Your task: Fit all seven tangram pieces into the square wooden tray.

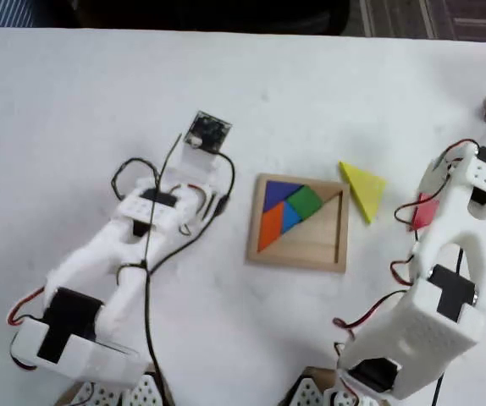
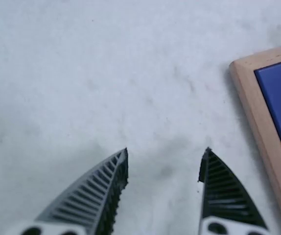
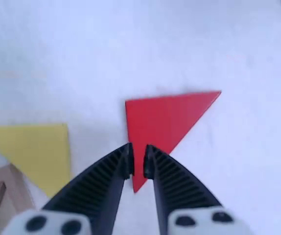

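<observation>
Well out from the arm bases, the left gripper (image 2: 165,152) hangs low over the white table (image 1: 74,101), its two ribbed fingers spread wide with nothing between them, and the rim of the square wooden tray (image 2: 248,107) sits off to one side of it. Over on the other side, the right gripper (image 3: 138,147) is closed down to a thin slit, tips right over one corner of the flat red triangle (image 3: 165,117); whether it actually has hold of that piece, I cannot tell. In the high view the red triangle (image 1: 425,211) lies on the table beside the right arm, well apart from the tray (image 1: 298,264). Middle of the table now: the tray is partly filled, with an orange piece (image 1: 270,227), a dark blue piece (image 1: 278,194), a lighter blue piece (image 1: 291,217) and a green piece (image 1: 305,201) packed together in its far left part, bare wood across the rest. A little farther out, the flat yellow triangle (image 1: 363,188) rests on the table just beside the tray's far right corner.
</observation>
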Tool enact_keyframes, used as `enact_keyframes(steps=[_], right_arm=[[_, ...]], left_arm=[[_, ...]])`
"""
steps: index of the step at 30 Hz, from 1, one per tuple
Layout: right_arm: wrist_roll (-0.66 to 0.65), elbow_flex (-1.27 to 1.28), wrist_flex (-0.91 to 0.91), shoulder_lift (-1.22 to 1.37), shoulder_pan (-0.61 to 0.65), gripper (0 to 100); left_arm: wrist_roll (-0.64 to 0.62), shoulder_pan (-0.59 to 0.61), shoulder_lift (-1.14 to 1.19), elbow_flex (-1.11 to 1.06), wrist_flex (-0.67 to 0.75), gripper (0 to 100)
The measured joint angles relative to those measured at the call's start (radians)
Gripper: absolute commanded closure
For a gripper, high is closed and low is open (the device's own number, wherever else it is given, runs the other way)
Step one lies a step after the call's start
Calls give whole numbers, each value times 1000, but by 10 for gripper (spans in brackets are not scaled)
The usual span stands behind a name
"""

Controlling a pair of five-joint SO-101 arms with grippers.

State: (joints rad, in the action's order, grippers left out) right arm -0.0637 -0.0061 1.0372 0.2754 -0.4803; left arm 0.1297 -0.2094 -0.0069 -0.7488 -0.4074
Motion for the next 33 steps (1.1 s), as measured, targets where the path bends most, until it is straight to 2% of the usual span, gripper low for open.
enact_keyframes(steps=[6,10,15,19,26,33], right_arm=[[-87,-129,-137,172,-18,979],[-157,-239,-150,322,-51,979],[-215,-336,-77,433,-86,979],[-249,-359,-37,454,-92,979],[-292,-385,137,453,-94,979],[-296,-236,203,353,-98,979]], left_arm=[[0,0,0,0,0,759],[0,0,0,0,0,759],[0,0,0,0,0,759],[0,0,0,0,0,759],[0,0,0,0,0,759],[0,0,0,0,0,759]])
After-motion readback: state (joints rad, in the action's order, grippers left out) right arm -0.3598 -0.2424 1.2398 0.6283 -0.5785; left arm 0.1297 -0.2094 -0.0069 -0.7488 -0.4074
